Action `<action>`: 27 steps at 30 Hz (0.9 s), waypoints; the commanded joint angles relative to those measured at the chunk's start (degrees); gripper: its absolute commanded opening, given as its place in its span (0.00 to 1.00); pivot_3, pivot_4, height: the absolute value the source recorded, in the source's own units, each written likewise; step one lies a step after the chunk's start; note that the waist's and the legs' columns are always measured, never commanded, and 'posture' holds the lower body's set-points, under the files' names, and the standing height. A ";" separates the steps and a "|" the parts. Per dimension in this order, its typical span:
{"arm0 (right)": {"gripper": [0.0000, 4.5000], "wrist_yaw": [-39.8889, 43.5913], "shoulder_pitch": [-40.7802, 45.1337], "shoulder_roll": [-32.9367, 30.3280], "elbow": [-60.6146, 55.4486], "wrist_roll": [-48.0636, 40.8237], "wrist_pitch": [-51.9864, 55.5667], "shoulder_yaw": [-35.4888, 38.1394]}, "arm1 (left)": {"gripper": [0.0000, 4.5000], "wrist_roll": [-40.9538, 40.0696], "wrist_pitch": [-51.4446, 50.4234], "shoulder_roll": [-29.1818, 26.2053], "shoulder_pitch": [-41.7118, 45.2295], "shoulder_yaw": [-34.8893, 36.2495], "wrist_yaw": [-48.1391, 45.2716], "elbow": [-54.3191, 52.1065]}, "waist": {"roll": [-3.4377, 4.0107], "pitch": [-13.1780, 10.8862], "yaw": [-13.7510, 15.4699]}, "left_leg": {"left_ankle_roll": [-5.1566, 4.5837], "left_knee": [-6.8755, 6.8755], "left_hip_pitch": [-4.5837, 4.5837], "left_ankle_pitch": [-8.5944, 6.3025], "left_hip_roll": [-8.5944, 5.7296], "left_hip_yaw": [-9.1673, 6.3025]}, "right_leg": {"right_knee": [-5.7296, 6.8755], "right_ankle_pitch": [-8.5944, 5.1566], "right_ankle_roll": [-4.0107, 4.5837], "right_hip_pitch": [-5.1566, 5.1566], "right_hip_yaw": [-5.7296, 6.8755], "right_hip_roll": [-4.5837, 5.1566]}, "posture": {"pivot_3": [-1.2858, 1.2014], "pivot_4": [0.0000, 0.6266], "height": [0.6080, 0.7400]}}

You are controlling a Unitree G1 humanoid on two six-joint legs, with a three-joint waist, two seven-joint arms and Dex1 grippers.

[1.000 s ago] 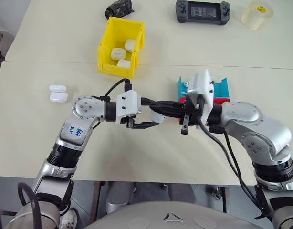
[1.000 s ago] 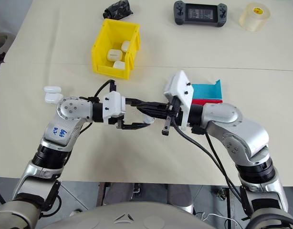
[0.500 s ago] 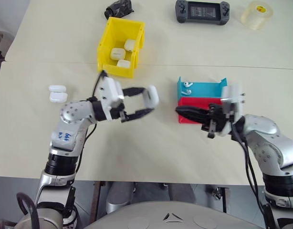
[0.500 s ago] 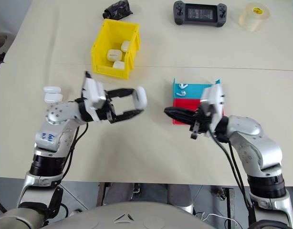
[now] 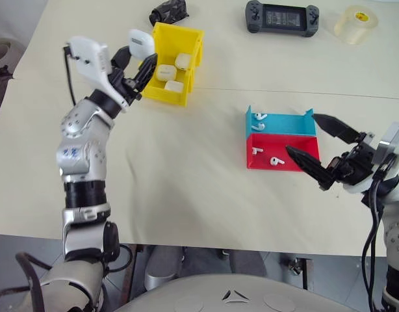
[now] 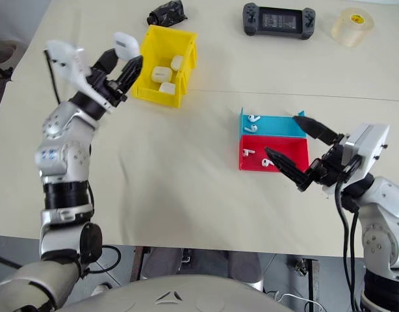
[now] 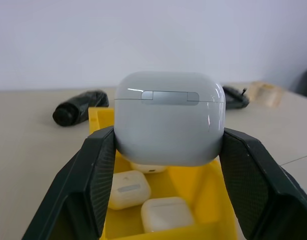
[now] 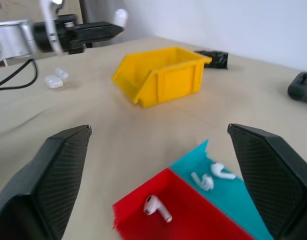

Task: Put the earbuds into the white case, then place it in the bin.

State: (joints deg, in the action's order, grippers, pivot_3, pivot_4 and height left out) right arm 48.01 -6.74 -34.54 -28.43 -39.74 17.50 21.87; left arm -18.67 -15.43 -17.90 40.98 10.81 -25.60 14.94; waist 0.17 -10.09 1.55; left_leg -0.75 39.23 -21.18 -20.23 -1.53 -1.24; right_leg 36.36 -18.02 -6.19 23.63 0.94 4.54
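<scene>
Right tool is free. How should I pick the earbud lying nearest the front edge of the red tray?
Pinch that earbud across its rounded head, coming straight down with the open right tool. It lies flat on the red tray, stem sideways, and the low walls would likely block a sideways approach.

The left gripper (image 5: 136, 55), clamped on the white case (image 5: 141, 43), hangs just beside the bin (image 5: 186, 77) near the table's (image 5: 186, 195) far edge, with three cases already taking up much of the bin's floor and a black bundle (image 5: 168, 10) just behind its far wall; the bin's open top is unobstructed. The broad middle of the table down to its near edge lies bare; toward the right edge the teal tray (image 5: 284, 122) and red tray (image 5: 287, 153) sit touching, the wide-spread right gripper (image 5: 321, 147) beside them.
</scene>
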 commanded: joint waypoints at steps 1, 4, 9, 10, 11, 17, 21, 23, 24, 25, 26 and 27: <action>0.99 -1.30 0.04 0.87 -2.19 1.53 -2.11 -1.10 | 0.61 2.55 3.71 -0.07 6.19 -2.55 -2.96 9.74 | -0.03 -0.01 -0.03 | -0.01 0.00 0.00 0.00 -0.02 0.00 | 0.01 0.00 0.00 0.01 0.06 -0.01 | 0.52 0.24 1.00; 0.99 -2.60 0.81 1.82 -2.45 2.21 -2.50 -2.39 | 0.61 3.60 4.60 -0.04 10.05 -3.40 -4.64 18.21 | -0.04 -0.01 -0.27 | -0.02 -0.01 0.03 0.01 -0.02 0.10 | 0.05 0.01 -0.01 0.05 0.19 -0.02 | 0.52 0.24 1.00; 1.00 -4.31 1.57 3.11 -3.44 2.69 -2.46 -4.64 | 0.77 4.80 6.15 -0.13 13.17 -3.50 -4.55 23.83 | -0.08 -0.03 -0.38 | -0.01 -0.02 0.03 0.01 0.07 0.19 | 0.14 0.01 -0.01 0.14 0.15 -0.06 | 0.52 0.24 1.00; 1.00 -4.51 1.61 3.23 -3.59 2.67 -2.43 -4.91 | 0.82 4.50 5.99 -0.19 13.00 -3.67 -5.74 23.31 | -0.10 -0.04 -0.30 | -0.01 -0.02 0.02 0.01 0.06 0.19 | 0.14 0.01 -0.01 0.15 0.15 -0.06 | 0.52 0.24 1.00; 1.00 -4.67 1.61 3.29 -3.74 2.65 -2.41 -5.10 | 0.91 4.32 5.84 -0.24 12.84 -3.77 -6.53 22.91 | -0.10 -0.04 -0.22 | -0.01 -0.01 0.00 0.01 0.06 0.18 | 0.13 0.01 -0.01 0.16 0.15 -0.04 | 0.52 0.24 1.00; 1.00 -3.21 3.13 2.42 -2.35 2.46 -2.18 -6.51 | 1.00 -3.38 0.03 -4.46 -0.06 -4.00 -20.13 1.96 | -0.10 -0.03 -0.85 | -0.01 -0.03 0.02 0.01 0.07 0.17 | 0.15 0.01 -0.01 0.16 0.01 0.02 | 0.52 0.24 1.00; 1.00 -0.82 4.21 1.19 -0.70 2.53 -2.19 -6.72 | 1.00 -6.80 -0.86 -10.10 -8.72 -3.15 -28.46 -7.37 | -0.09 -0.03 -0.94 | 0.06 0.00 0.02 0.05 0.13 0.11 | 0.14 0.00 -0.01 0.14 -0.27 0.01 | 0.52 0.24 1.00; 1.00 0.91 5.22 0.16 0.57 2.47 -2.19 -6.98 | 1.00 -8.71 -0.92 -14.94 -15.88 -2.06 -33.99 -13.47 | -0.08 -0.03 -1.44 | 0.06 0.00 0.05 0.04 0.14 0.11 | 0.12 0.00 0.00 0.12 -0.31 0.01 | 0.52 0.24 1.00; 1.00 1.80 5.60 -0.40 1.16 2.65 -2.35 -7.11 | 1.00 -9.20 -0.61 -16.74 -18.96 -1.52 -35.42 -16.00 | -0.08 -0.03 -1.77 | 0.05 -0.04 0.08 0.04 0.14 0.12 | 0.13 0.00 0.00 0.11 -0.35 0.01 | 0.52 0.24 1.00; 1.00 3.14 5.84 -1.13 1.86 2.96 -2.75 -7.28 | 1.00 -8.89 0.59 -17.80 -21.35 -1.01 -35.66 -17.72 | -0.08 -0.03 -1.83 | 0.04 -0.08 0.09 0.03 0.16 0.14 | 0.09 0.00 0.01 0.11 -0.38 0.01 | 0.52 0.24 1.00; 1.00 4.74 5.87 -2.05 2.58 3.52 -3.38 -7.46 | 1.00 -7.90 1.66 -18.61 -23.39 -0.67 -34.88 -19.26 | -0.08 -0.03 -1.70 | 0.03 -0.09 0.09 0.02 0.17 0.14 | 0.07 0.00 0.01 0.11 -0.39 0.02 | 0.52 0.24 1.00; 1.00 6.20 5.77 -2.94 3.26 3.92 -3.89 -7.50 | 1.00 -7.54 1.85 -19.29 -24.99 -0.43 -34.54 -20.49 | -0.08 -0.03 -1.50 | 0.03 -0.09 0.09 0.02 0.16 0.13 | 0.07 0.00 0.01 0.11 -0.39 0.05 | 0.52 0.24 1.00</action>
State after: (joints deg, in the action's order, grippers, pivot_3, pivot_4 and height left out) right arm 51.76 -1.12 -36.22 -24.79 -35.86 15.59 13.76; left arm -26.22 -15.32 -36.23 16.78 8.94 -60.04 -1.49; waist 0.09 -10.12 0.05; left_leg -0.73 39.17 -21.11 -20.21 -1.36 -1.13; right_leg 36.36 -18.02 -6.18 23.72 0.57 4.60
